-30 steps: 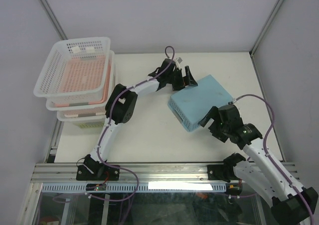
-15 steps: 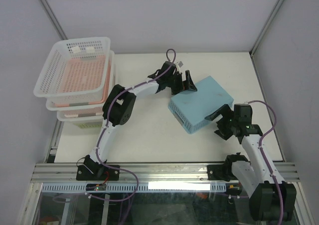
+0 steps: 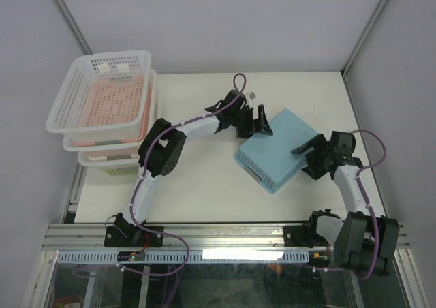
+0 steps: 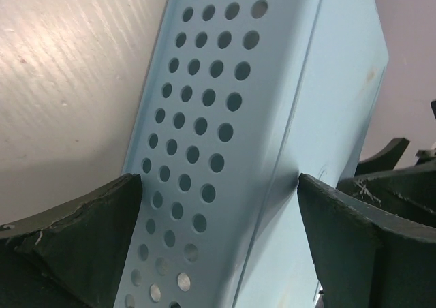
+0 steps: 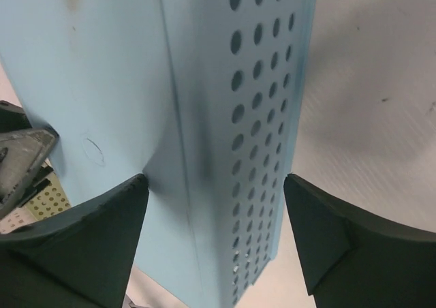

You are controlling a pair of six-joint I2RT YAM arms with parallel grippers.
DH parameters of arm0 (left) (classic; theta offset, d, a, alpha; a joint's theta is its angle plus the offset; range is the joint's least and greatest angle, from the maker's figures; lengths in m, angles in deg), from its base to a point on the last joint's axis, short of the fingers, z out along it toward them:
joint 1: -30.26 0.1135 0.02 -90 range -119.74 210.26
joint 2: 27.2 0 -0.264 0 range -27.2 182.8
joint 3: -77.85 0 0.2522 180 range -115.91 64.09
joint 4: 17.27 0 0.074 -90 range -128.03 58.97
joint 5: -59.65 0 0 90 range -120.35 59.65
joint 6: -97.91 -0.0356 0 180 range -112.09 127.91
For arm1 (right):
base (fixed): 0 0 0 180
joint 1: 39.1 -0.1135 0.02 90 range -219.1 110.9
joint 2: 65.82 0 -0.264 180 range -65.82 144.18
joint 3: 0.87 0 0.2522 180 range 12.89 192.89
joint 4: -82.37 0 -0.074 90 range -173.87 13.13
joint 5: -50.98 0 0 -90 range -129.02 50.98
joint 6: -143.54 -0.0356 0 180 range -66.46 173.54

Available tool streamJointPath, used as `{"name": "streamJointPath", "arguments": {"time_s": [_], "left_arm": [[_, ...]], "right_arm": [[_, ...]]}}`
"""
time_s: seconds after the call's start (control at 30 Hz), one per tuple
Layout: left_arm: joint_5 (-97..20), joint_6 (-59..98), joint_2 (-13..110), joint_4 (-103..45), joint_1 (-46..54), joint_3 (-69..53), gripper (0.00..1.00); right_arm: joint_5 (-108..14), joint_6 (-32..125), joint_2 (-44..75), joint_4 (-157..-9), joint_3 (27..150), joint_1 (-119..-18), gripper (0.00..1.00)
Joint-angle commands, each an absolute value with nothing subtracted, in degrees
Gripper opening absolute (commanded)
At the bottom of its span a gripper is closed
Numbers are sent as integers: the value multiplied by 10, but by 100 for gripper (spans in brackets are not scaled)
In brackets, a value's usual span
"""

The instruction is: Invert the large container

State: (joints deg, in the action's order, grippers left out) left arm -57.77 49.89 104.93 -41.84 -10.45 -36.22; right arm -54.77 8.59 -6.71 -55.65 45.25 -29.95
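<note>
R claw (image 5: pixel 216 182), nearest: has swung off the near side of the blue bin (image 3: pixel 276 151) and now straddles its right edge. One finger lies on the smooth base, the other outside the holed wall. Jaws are narrowing from full spread, w/ pads at or nearly at the plastic. Can't tell if it's biting yet.

Between the claws: the bin sits base-up on the table (image 3: pixel 204 178). It has slid and turned a bit toward the R claw.

L claw (image 4: pixel 218 178), farther back: unchanged, fully spread and released. It brackets the bin's far-left edge, holed wall between the fingers, gripping nothing.

Far left of the L claw, well apart from both: the big white basket (image 3: pixel 65 107) is the largest thing in view. It's where it was, on top of the basket stack (image 3: pixel 112 159), open side up and untouched.

Meaning, as I read it: both arms are busy w/ the bin, prob. a two-sided hold on it. The blue bin is already base-up, so the flip looks done.
</note>
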Motion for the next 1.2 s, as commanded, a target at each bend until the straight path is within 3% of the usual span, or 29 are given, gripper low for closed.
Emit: {"name": "streamJointPath", "arguments": {"time_s": [0.0, 0.07, 0.27, 0.33, 0.43, 0.57, 0.9, 1.17], "left_arm": [[-591, 489, 994, -410, -122, -356, 99], [-590, 488, 991, -412, -125, -351, 99], [-589, 489, 979, -414, -140, -343, 99], [-590, 491, 977, -415, -146, -344, 99], [-590, 492, 973, -416, -151, -344, 99], [-587, 492, 970, -417, -153, -341, 99], [-604, 504, 1000, -417, -164, -387, 99], [-649, 542, 1081, -400, -219, -525, 99]], "right_arm": [[-532, 104, -34, -611, 498, -285, 77], [-515, 107, -13, -618, 518, -281, 67], [-478, 130, 85, -641, 592, -266, 65], [-470, 148, 128, -627, 630, -257, 68], [-455, 180, 158, -575, 685, -243, 86], [-416, 206, 111, -536, 705, -218, 95], [-448, 196, -80, -445, 699, -207, 97], [-484, 188, -183, -373, 710, -207, 97]]}}
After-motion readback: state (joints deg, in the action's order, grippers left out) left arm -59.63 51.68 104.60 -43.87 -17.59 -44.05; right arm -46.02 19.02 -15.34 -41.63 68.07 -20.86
